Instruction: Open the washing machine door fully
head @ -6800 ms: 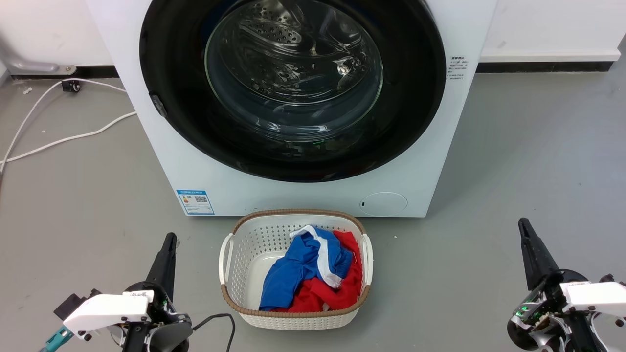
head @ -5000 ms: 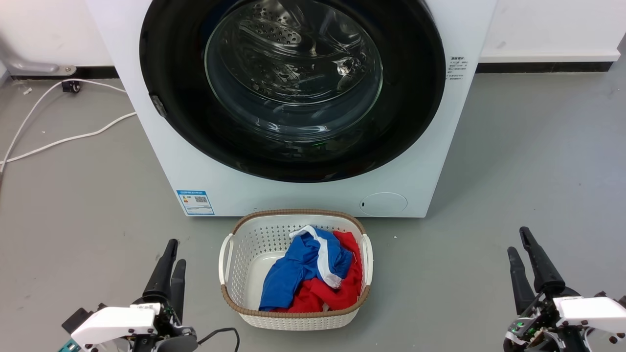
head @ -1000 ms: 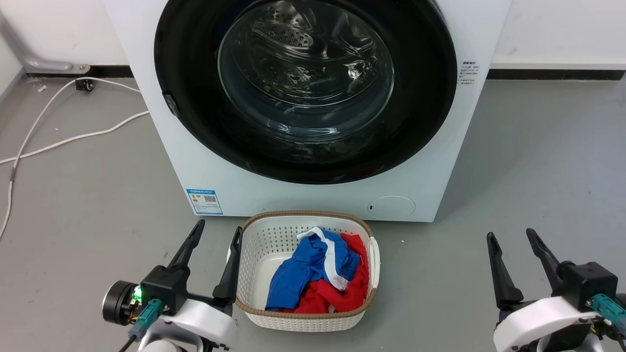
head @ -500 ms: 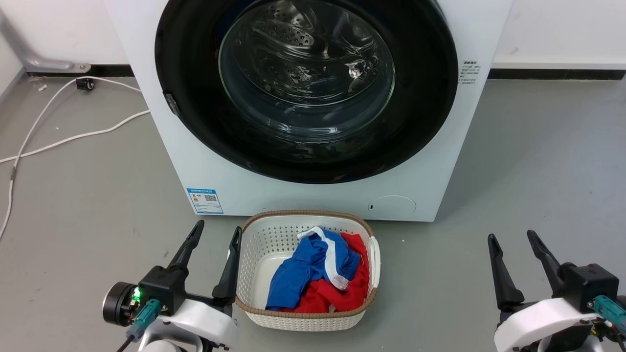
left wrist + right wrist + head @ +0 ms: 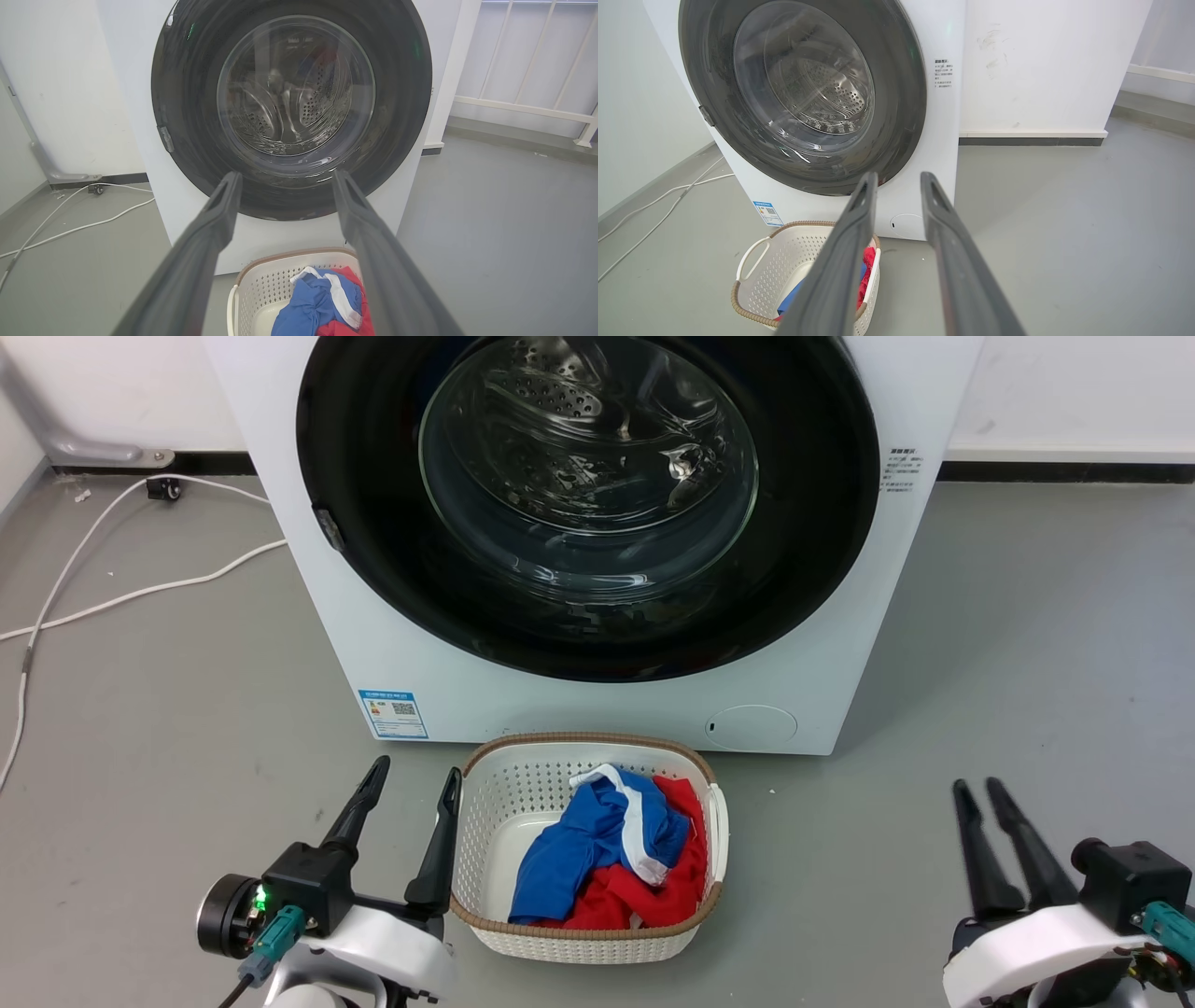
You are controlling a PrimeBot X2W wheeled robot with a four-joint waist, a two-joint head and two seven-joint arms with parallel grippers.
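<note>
The washing machine (image 5: pixel 560 709) is a white front-loader straight ahead. Its washing machine door (image 5: pixel 373 569) is a glossy black ring around a bulging glass window and lies flat against the machine's front. A small grey latch tab (image 5: pixel 325 527) sits on the door's left edge. My left gripper (image 5: pixel 416 771) is open low on the left, beside the basket and well short of the door. My right gripper (image 5: pixel 976 785) hovers low on the right with a narrow gap between its fingers and holds nothing. The door (image 5: pixel 187 93) fills the far end of the left wrist view, and the door (image 5: pixel 896 102) appears left of centre in the right wrist view.
A white perforated laundry basket (image 5: pixel 583 742) with blue and red clothes stands on the floor against the machine's front, between my grippers. White cables (image 5: pixel 140 593) trail over the grey floor at the left. A white wall (image 5: pixel 1041 70) runs behind on the right.
The right gripper's fingers have drawn closer together in the last half second. Since the earliest frames both grippers turned and spread their fingers. The head camera has shifted a little; the door has not moved.
</note>
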